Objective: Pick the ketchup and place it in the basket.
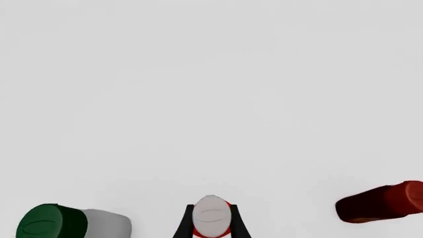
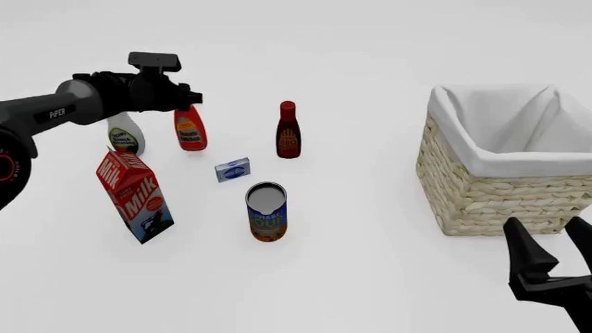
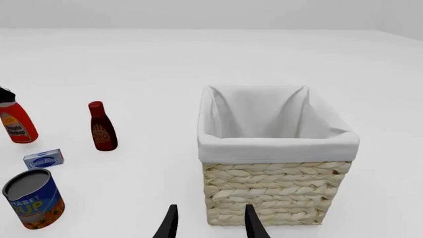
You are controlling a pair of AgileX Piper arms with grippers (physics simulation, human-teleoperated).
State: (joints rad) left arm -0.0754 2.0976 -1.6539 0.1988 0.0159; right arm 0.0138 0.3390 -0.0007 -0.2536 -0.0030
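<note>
The ketchup [image 2: 190,132], a red-orange bottle with a white cap, stands at the back left of the table. My left gripper [image 2: 188,103] is at its top, and in the left wrist view the two black fingers [image 1: 185,220] press on either side of the white cap [image 1: 211,218]. The ketchup also shows in the right wrist view [image 3: 17,126]. The basket [image 2: 490,198], woven with a white lining, stands at the right and holds nothing. My right gripper [image 2: 547,236] is open and empty in front of the basket [image 3: 278,193].
A white bottle with a green cap [image 2: 123,139] stands just left of the ketchup. A dark-red bottle [image 2: 288,132] stands to its right. A milk carton [image 2: 134,194], a small blue box [image 2: 232,169] and a can [image 2: 266,211] stand nearer.
</note>
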